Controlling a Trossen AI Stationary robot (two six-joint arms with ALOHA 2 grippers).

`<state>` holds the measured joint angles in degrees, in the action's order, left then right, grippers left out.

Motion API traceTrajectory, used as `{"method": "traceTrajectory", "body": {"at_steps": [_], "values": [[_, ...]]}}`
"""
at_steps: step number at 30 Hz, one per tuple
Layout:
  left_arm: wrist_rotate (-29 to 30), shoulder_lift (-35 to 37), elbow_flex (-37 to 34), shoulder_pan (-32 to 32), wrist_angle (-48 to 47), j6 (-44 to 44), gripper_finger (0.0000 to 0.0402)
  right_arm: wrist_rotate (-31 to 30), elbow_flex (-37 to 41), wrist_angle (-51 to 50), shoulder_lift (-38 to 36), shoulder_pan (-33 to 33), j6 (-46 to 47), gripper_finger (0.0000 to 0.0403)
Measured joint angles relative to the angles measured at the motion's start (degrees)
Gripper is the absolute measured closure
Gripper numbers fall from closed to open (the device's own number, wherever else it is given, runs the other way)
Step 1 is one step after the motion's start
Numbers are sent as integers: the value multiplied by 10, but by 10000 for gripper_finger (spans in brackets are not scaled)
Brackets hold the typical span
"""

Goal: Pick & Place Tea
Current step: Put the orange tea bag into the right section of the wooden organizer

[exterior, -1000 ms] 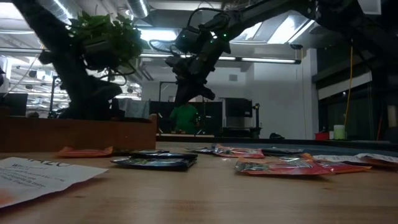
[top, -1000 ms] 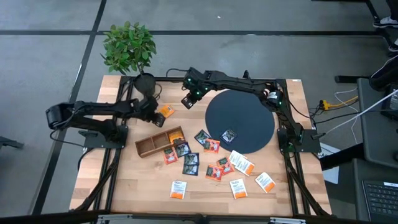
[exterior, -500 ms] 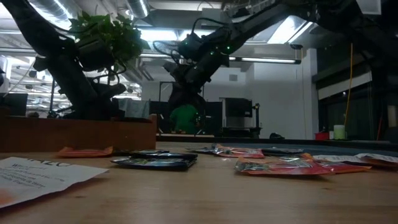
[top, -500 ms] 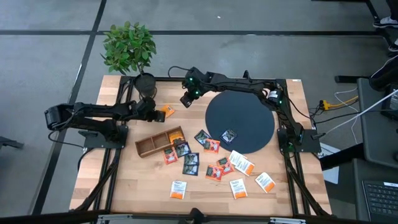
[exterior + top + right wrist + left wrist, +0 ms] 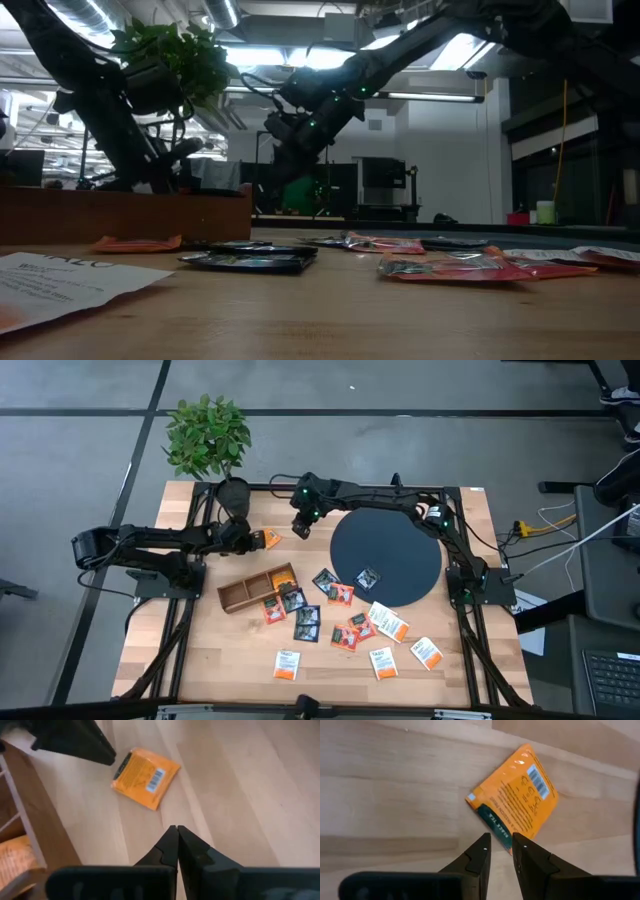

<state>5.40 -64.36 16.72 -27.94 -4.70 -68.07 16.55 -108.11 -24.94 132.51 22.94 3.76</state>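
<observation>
An orange tea sachet (image 5: 268, 539) lies flat on the wooden table at the far left, barcode side up (image 5: 517, 815) (image 5: 146, 777). My left gripper (image 5: 248, 540) stands at its left with the fingertips (image 5: 501, 840) a narrow gap apart, open, over the sachet's dark-banded edge. My right gripper (image 5: 298, 530) hovers to the sachet's right, above the table, fingers shut (image 5: 176, 832) with nothing between them. Several more tea sachets (image 5: 340, 620) lie scattered in the middle and near part of the table. My left gripper slants down from the table's left, and the sachet's dark-banded edge (image 5: 496, 826) shows in the gap between its fingertips. Whether a finger touches the sachet I cannot tell. The sachet lies flat on the table.
A brown divided wooden box (image 5: 240, 594) sits near the sachet, with an orange sachet (image 5: 283, 577) in its right compartment. A large dark round disc (image 5: 400, 540) with one dark sachet (image 5: 368, 578) on it fills the far right. A potted plant (image 5: 207, 438) stands at the far left corner.
My right gripper has come down and toward the table's left, closer to the orange sachet, staying shut. My left gripper has rolled about its own axis while staying in place beside the sachet. The sachet has not moved.
</observation>
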Motion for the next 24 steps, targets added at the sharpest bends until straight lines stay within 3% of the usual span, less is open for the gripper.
{"method": "traceTrajectory", "body": {"at_steps": [5,12,19,24], "values": [[23,0,19,5,-2,54,327,16,-1,6,3,-3,-30,391],[65,0,53,6,-3,316,327,45,-1,-10,3,-3,-28,391],[21,-16,53,5,-31,483,327,46,-1,-47,3,-3,-25,391],[53,-37,53,5,-29,543,327,46,-1,-47,3,-2,-11,391]]}}
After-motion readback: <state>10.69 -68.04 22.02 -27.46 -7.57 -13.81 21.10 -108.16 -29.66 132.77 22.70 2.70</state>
